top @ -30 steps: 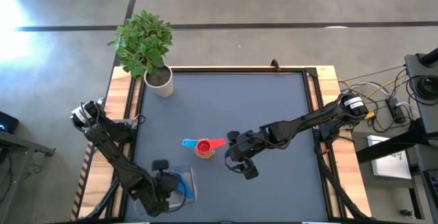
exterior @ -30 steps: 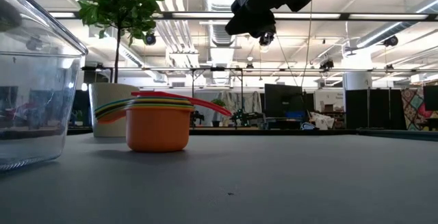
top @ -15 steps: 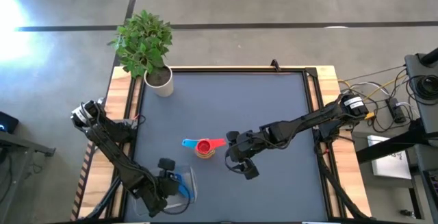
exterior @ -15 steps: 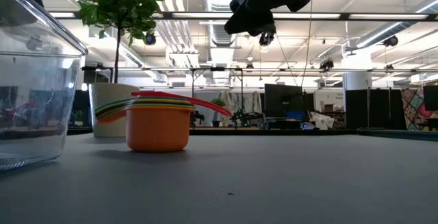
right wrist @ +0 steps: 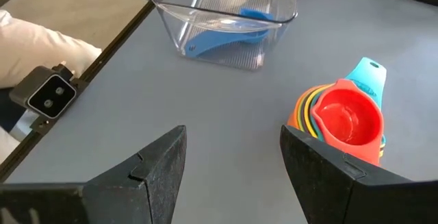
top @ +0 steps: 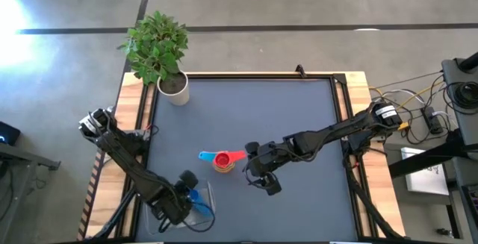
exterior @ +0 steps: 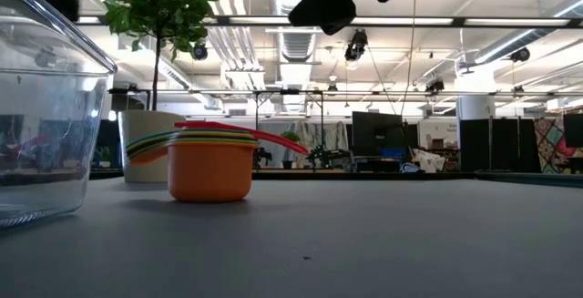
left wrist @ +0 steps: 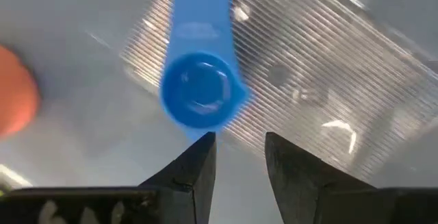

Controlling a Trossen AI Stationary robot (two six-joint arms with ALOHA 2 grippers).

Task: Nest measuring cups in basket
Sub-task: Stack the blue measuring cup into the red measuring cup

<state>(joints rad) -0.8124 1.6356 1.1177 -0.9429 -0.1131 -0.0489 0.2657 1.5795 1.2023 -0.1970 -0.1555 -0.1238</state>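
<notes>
The blue measuring cup (left wrist: 198, 95) lies on the floor of the clear basket (top: 205, 213), which stands at the table's near edge, left of centre. My left gripper (left wrist: 239, 142) hovers open just above that cup and touches nothing. The other cups sit nested in one stack (top: 222, 160) on the table, the orange one (exterior: 209, 170) outermost at the bottom and the red-pink one (right wrist: 345, 118) on top, with a teal handle (right wrist: 366, 73) sticking out. My right gripper (top: 258, 173) hangs open in the air to the right of the stack.
A white plant pot (top: 175, 87) with a leafy plant stands at the table's far left corner. The table's dark mat (top: 299, 117) is bare on its far half and right side. The basket's near wall (exterior: 46, 134) fills the left of the low view.
My left gripper has shifted slightly toward the table's right; the blue cup stays lying in the basket. My right gripper has moved up a little and slightly toward the stack. The stack has not moved.
</notes>
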